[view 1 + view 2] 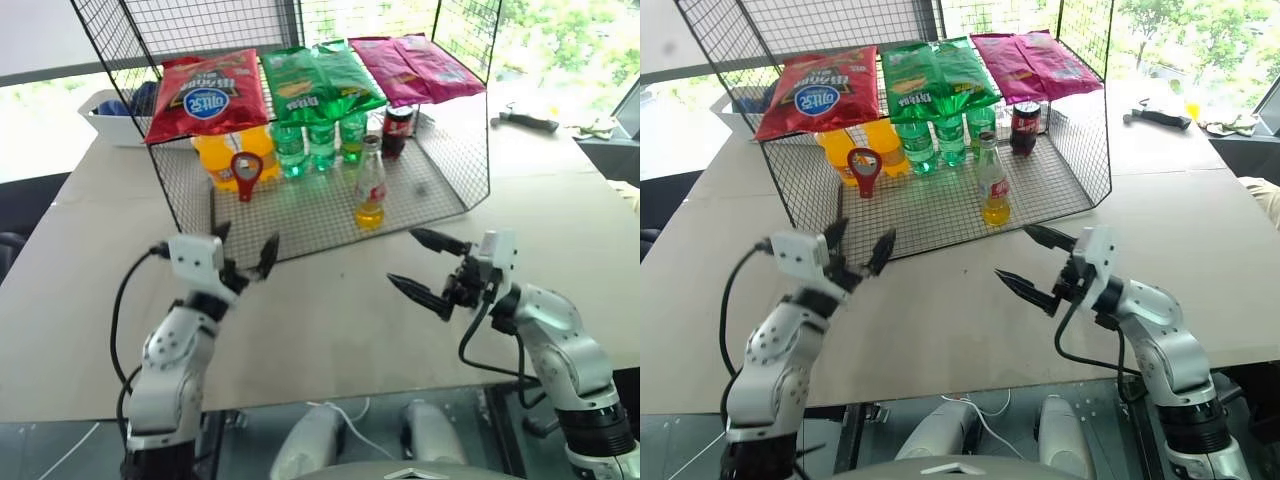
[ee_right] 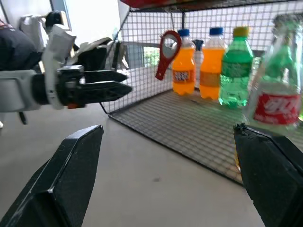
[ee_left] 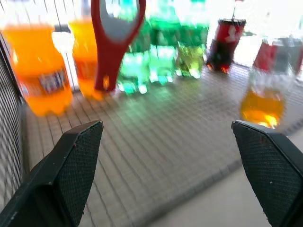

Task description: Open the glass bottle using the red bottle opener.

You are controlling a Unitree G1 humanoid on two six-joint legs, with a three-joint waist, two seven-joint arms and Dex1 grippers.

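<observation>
Glass bottle [image 1: 370, 186] stands upright on the wire rack's floor [image 1: 400, 205], near the front edge, probably for easy reach. Red bottle opener [image 1: 246, 174] hangs on the mesh, well left. Left tool [image 1: 243, 262] and right tool [image 1: 424, 268] hover spread, empty, over the surface [image 1: 330, 310].

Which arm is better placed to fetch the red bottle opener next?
Probably left: the open left gripper sits nearly below the red bottle opener, while the right gripper faces the glass bottle.

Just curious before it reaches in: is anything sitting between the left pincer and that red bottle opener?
No. Bare wire shelf separates the left pincer from the hanging red bottle opener, as the left wrist view shows.
</observation>
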